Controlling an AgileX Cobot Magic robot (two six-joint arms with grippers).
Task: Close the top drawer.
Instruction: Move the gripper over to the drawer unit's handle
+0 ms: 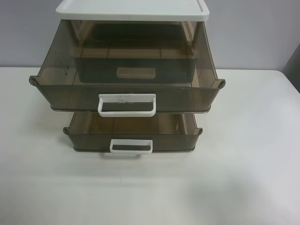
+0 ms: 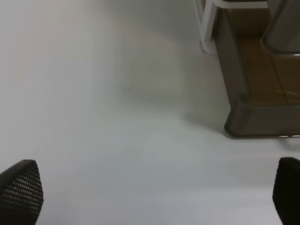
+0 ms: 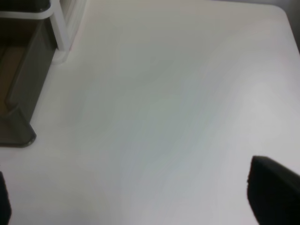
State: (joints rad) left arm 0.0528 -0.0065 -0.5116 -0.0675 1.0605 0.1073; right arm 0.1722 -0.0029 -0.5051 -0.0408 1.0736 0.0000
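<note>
The top drawer (image 1: 70, 91), smoky-brown and translucent, is pulled far out of the cabinet under its white lid (image 1: 131, 10). Its wide white loop handle (image 1: 126, 104) faces the camera. No arm shows in the exterior high view. My left gripper (image 2: 154, 192) is open and empty, well above the table beside the cabinet; a corner of the top drawer (image 2: 285, 26) shows at the edge of the left wrist view. My right gripper (image 3: 140, 201) is open and empty over the table on the cabinet's other side.
A shallower smoky drawer (image 1: 89, 140) with a narrower white handle (image 1: 131, 146) is also pulled out below it. Its corner shows in the left wrist view (image 2: 248, 117), and a drawer corner (image 3: 21, 117) shows in the right wrist view. The cabinet stands on a white table (image 1: 243, 164).
</note>
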